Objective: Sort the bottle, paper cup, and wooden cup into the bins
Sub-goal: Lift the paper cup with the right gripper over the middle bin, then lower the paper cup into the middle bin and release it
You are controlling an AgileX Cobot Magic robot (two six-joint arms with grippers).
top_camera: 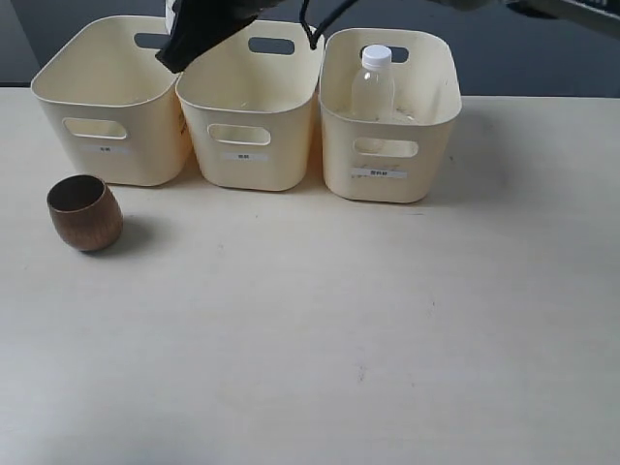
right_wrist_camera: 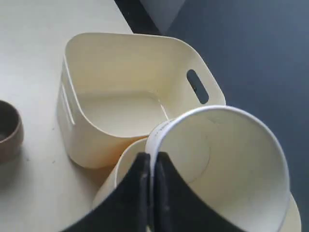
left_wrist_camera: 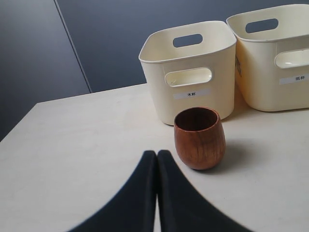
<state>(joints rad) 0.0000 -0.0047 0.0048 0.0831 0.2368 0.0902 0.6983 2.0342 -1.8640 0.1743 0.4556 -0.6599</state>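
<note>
R gripper [right_wrist_camera: 150, 166] pinches paper cup [right_wrist_camera: 227, 164] above bins [top_camera: 252, 107].

Pale wooden table [top_camera: 387, 329], dark blue-grey wall [left_wrist_camera: 111, 43] behind — soft, even light, faint shadows

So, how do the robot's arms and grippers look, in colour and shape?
Each gripper is matte black, with two smooth, curved fingers tapering to narrow tips: the left gripper and the right gripper look alike. In the exterior view the right arm is a black body with a white patch, and a black cable loops beside it. No markings are visible.
</note>
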